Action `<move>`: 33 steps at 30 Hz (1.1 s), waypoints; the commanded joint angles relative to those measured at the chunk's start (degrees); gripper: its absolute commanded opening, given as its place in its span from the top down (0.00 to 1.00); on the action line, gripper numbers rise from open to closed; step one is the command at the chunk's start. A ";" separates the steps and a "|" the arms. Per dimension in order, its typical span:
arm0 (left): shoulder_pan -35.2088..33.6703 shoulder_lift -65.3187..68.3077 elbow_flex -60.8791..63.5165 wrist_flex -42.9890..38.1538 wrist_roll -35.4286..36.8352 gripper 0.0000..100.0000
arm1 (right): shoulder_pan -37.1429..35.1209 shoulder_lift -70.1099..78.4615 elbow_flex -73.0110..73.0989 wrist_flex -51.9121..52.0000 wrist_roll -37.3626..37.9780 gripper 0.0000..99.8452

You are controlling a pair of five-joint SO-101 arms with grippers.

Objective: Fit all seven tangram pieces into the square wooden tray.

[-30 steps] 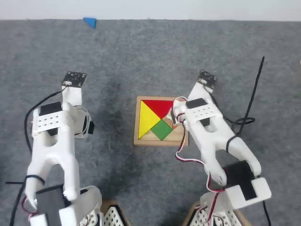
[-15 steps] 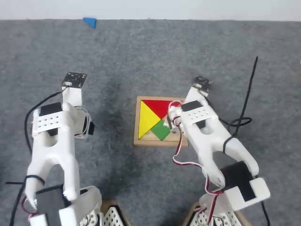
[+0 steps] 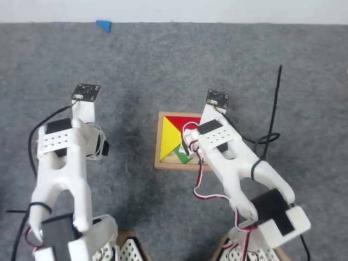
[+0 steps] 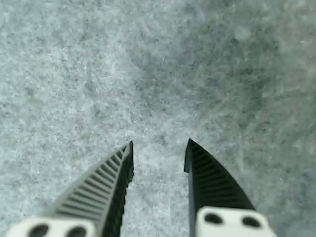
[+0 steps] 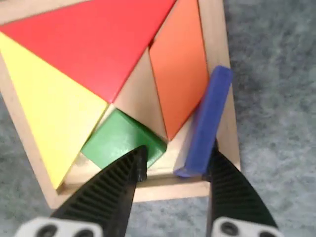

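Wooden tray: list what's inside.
The wooden tray holds a red triangle, yellow triangle, green square and orange piece, with a blue piece on edge by one rim. The right gripper hides part of the green square.

Looks like a robotics lab bench: grey felt-covered tabletop [image 3: 163, 65], white printed left arm [image 3: 62, 157] and right arm [image 3: 234, 160], exposed servo wiring [image 3: 204, 182], bare white wall [image 3: 217, 10] behind.

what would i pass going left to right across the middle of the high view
left arm → wooden tray rim → yellow triangle → right arm → black cable
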 commanded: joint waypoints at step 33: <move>3.87 -0.53 1.80 -2.46 0.53 0.83 | -4.70 -13.67 5.98 -9.98 20.40 0.79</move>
